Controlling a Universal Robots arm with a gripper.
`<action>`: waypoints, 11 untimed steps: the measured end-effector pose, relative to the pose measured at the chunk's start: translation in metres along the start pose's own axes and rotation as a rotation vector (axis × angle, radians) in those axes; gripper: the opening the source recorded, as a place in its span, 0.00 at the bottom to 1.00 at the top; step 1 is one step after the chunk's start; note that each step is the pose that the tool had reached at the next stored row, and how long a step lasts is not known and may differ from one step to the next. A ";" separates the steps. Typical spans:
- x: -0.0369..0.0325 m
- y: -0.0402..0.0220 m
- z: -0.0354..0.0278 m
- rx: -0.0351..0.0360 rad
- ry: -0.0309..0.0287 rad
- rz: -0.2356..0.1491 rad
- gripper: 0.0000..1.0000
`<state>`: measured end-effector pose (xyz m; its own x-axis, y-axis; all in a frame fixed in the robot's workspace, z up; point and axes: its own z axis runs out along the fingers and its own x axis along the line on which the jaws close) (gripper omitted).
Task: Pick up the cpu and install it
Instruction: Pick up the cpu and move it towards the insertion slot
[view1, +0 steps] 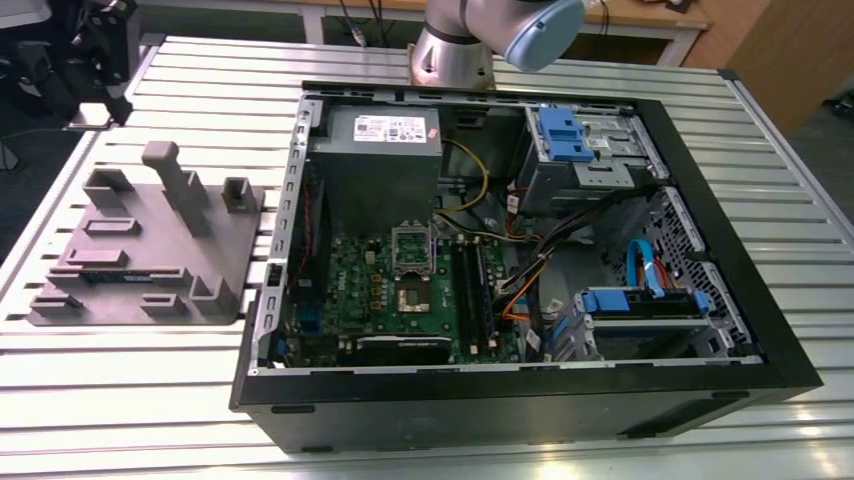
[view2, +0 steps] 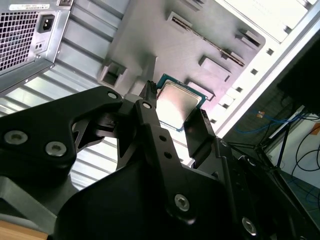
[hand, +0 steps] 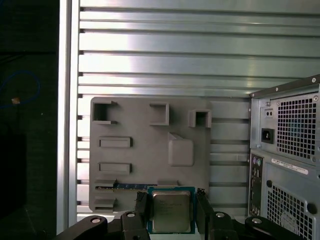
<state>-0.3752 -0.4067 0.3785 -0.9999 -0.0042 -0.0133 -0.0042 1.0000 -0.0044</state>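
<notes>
The cpu (hand: 171, 212) is held by the pincer (hand: 171, 200). The pincer is closed on it, with a black finger (hand: 141, 204) pressed to each of two opposite edges. In this way the shiny top is left free, likely so that it is not scratched or smudged. The chip is kept flat between the fingers, which looks like a way to keep it level for a flat fit.

The cpu is held up in the air over one edge of the grey tray (hand: 150, 150), and it does not seem to be touched by the tray. The tray is laid on the ribbed metal counter (hand: 165, 60). The open computer case (view1: 534, 400) is set just beside the tray. The green board (view1: 354, 300) inside the case is laid face up, so that a chip can be put in from above.
</notes>
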 end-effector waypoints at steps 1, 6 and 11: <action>-0.0003 0.0000 0.0000 0.0000 0.0000 0.000 0.47; -0.0062 -0.0001 0.0001 0.0000 0.0000 0.000 0.47; -0.0072 -0.0001 0.0001 0.0000 0.0000 0.000 0.47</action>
<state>-0.3680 -0.4068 0.3785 -0.9999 -0.0043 -0.0132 -0.0043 1.0000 -0.0044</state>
